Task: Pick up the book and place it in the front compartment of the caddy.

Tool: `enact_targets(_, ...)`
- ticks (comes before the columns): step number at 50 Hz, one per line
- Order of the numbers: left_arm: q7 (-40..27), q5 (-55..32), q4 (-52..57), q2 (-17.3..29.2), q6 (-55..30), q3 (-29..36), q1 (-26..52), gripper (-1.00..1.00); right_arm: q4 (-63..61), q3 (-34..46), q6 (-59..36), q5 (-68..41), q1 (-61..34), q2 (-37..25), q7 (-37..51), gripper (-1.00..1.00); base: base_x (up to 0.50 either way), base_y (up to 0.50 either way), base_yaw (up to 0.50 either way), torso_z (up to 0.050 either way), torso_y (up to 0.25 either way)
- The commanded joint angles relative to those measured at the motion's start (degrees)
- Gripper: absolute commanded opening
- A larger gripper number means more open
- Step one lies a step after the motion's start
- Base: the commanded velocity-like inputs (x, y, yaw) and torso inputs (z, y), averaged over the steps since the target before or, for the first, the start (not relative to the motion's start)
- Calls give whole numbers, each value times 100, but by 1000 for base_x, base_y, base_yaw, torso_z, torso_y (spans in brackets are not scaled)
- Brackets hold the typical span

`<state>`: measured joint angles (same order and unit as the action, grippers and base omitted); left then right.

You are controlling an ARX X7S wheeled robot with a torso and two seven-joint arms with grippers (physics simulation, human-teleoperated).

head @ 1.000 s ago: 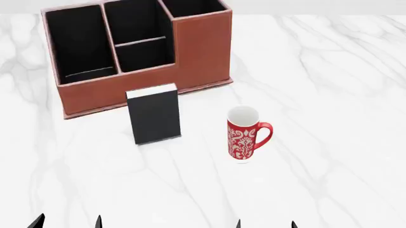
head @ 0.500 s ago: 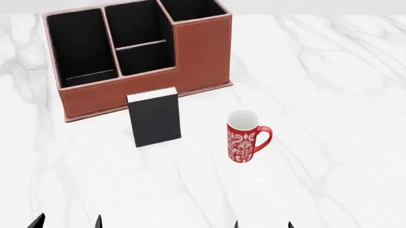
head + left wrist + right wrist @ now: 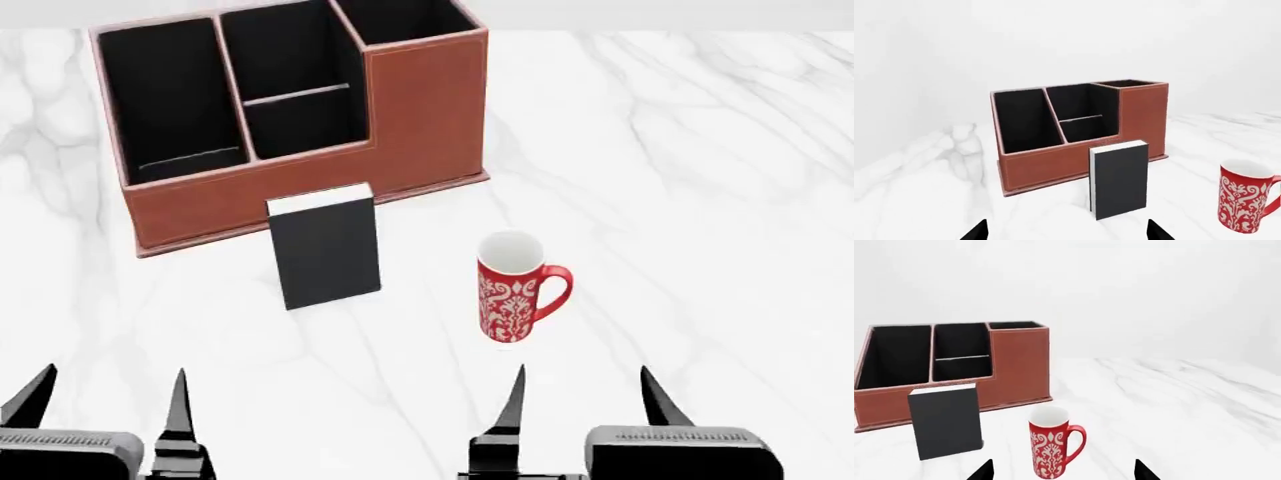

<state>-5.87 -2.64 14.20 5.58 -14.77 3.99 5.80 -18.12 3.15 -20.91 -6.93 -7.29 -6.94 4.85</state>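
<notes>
The black book [image 3: 326, 252] stands upright on the marble table, just in front of the caddy [image 3: 427, 110]. It also shows in the left wrist view [image 3: 1119, 179] and the right wrist view [image 3: 946, 422]. The caddy's front compartment [image 3: 304, 122] is the nearer cell of the middle column, black-lined and empty. My left gripper [image 3: 104, 395] is open and empty at the near edge, well short of the book. My right gripper [image 3: 585, 392] is open and empty, just short of the red-and-white mug [image 3: 514, 288].
The mug stands to the right of the book, handle pointing right; it also shows in the right wrist view [image 3: 1051, 445] and the left wrist view [image 3: 1245, 197]. The white marble table [image 3: 694, 200] stretches bare to the right of the caddy.
Both grippers have risen into the head view: fingers and bodies now show where only fingertips showed. The view stopped tilting. Book, mug and caddy have not moved.
</notes>
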Motion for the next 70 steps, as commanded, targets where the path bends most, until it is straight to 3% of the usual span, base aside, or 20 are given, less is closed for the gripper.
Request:
enact_targets(1, 37, -131, 1698, 154, -1591, -351, 1028, 100, -2038, -449, -2049, -337, -1234, -422, -115, 100, 0, 0, 0, 0, 0)
enact_targets(13, 4, -565, 3226, 378, -2961, -853, 2047, 100, -3338, -919, -3583, -649, -2581, -822, -63, 100, 0, 0, 0, 0, 0)
enact_targets(20, -19, -696, 3566, 411, -3190, -986, 2097, 100, -3916, -1217, -4084, -940, -2852, -790, -71, 100, 0, 0, 0, 0, 0)
enact_targets(37, -76, -794, 3533, 459, -3139, -1062, 2114, 100, -3860, -1265, -3799, -1038, -2706, -852, -83, 100, 0, 0, 0, 0, 0)
enact_targets(70, -160, -894, 3424, 580, -3030, -973, 2147, 100, -3766, -1036, -3588, -1104, -2614, -946, 8, 100, 0, 498, 0, 0, 0)
